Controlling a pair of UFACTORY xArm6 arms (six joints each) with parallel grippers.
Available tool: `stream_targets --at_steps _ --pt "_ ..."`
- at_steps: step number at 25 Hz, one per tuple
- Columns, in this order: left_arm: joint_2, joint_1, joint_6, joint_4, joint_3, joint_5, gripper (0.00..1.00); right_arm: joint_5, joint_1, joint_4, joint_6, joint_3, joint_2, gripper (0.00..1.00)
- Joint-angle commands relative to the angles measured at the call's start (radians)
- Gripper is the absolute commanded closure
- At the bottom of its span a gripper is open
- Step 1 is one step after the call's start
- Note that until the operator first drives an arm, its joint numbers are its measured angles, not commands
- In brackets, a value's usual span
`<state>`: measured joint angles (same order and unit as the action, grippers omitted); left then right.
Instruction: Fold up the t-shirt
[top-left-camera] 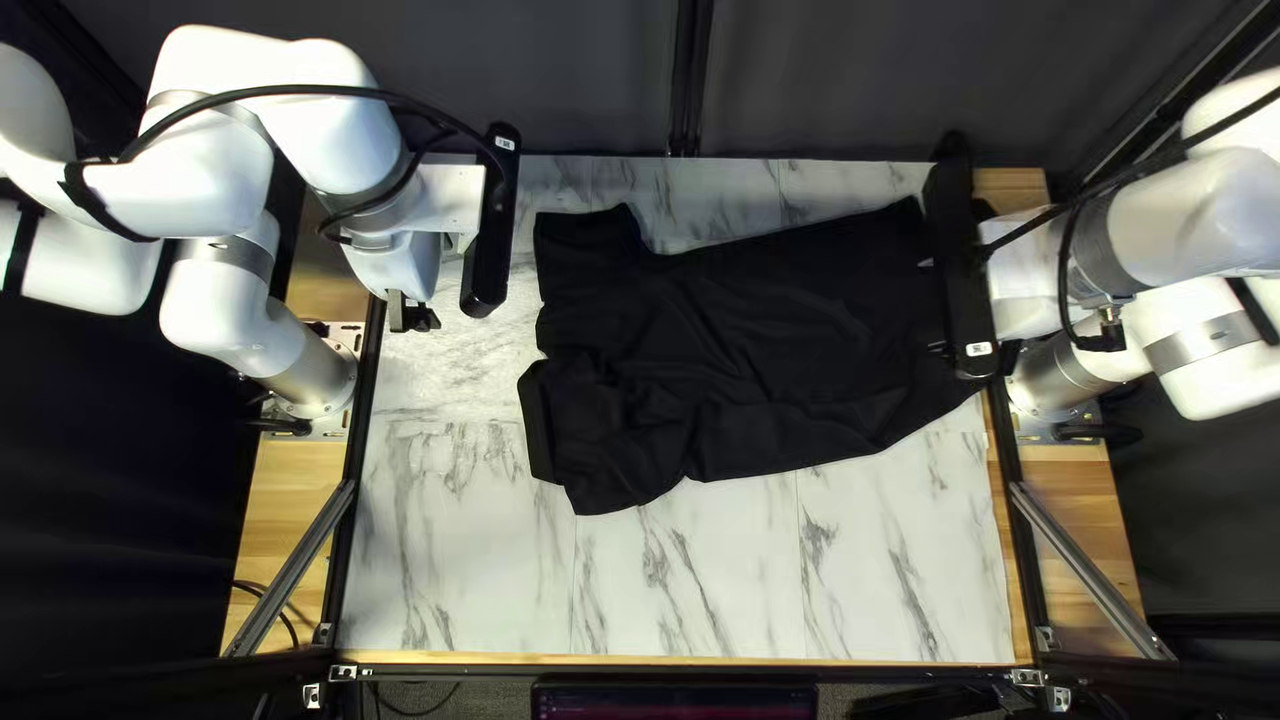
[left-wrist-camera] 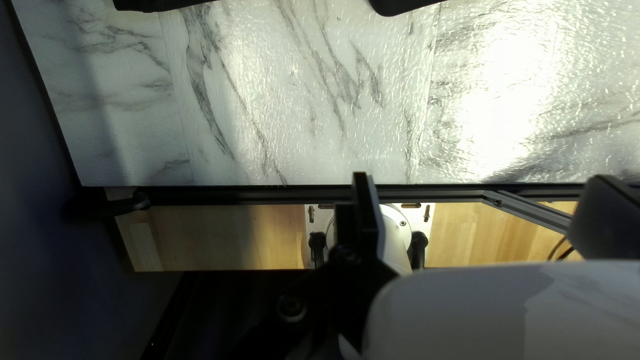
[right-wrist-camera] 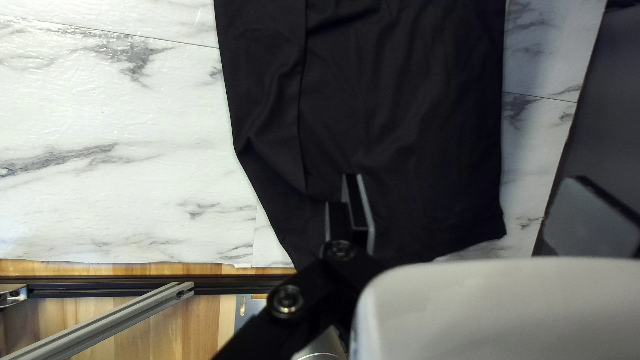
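Black cloth takes up the middle and right of the marble-patterned table (top-left-camera: 700, 580): the t-shirt (top-left-camera: 740, 350) lies unfolded and rumpled. Its body is spread fairly flat toward the right gripper (top-left-camera: 960, 265), and its bunched sleeve end is turned toward the left gripper (top-left-camera: 490, 225).

The right gripper hangs over the shirt's edge, its jaws spread wide and pinching nothing. In the right wrist view one black finger (right-wrist-camera: 356, 200) shows against the fabric. The shirt runs out ahead of it and to both sides, with a straight seam just beside the fingertip. One corner of the cloth lies off to the side, toward the finger that does not show clearly. Behind the finger the shirt ends about at the table's edge, where a wooden border (right-wrist-camera: 125, 310) and a metal rail (right-wrist-camera: 100, 320) run. Whether the finger touches the cloth cannot be told.

The left gripper's jaws are also spread wide and hold nothing. Its visible finger (left-wrist-camera: 364, 205) stands over the table's black edge rail, with bare marble ahead of it and wood behind it. The shirt lies apart from this gripper, ahead of it, and only two dark shapes show at the far limit of its view.
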<state>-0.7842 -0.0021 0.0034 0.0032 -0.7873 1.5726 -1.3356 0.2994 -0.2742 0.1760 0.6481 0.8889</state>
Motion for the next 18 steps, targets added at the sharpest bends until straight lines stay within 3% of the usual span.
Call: stream_targets --at_steps 1,18 --pt "0.0 0.0 0.0 0.0 0.0 0.0 0.0 0.0 0.0 0.0 0.0 0.0 0.0 0.0" --pt "0.002 -0.006 -0.008 -0.013 0.011 -0.012 0.0 0.0 0.0 0.0 0.0 0.0 0.0 0.0"
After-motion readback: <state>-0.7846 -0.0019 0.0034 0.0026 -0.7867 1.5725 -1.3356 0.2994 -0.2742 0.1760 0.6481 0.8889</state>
